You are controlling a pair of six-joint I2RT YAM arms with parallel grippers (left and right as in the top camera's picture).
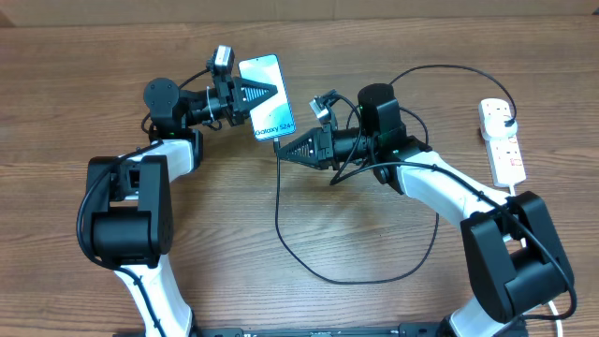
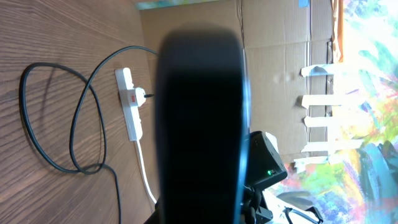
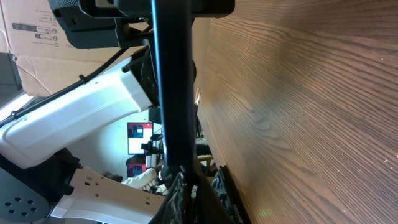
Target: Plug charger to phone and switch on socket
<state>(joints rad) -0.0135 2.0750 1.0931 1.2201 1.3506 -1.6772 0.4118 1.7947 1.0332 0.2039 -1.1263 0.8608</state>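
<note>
The phone (image 1: 272, 120), screen lit blue-cyan, is held off the table at the back centre with my left gripper (image 1: 272, 92) shut across its middle. In the left wrist view its dark back (image 2: 199, 118) fills the centre. My right gripper (image 1: 284, 150) is shut on the charger's connector tip at the phone's near end. The right wrist view shows the phone edge-on (image 3: 171, 93) above my closed fingertips (image 3: 186, 196). The black charger cable (image 1: 356, 279) loops over the table to its plug (image 1: 506, 123) in the white socket (image 1: 505, 154) at far right.
The wooden table (image 1: 309, 225) carries the cable's wide loop between the two arms. The socket (image 2: 130, 106) and its thick white lead (image 2: 147, 177) also show in the left wrist view, with cardboard boxes (image 2: 280, 62) beyond the table.
</note>
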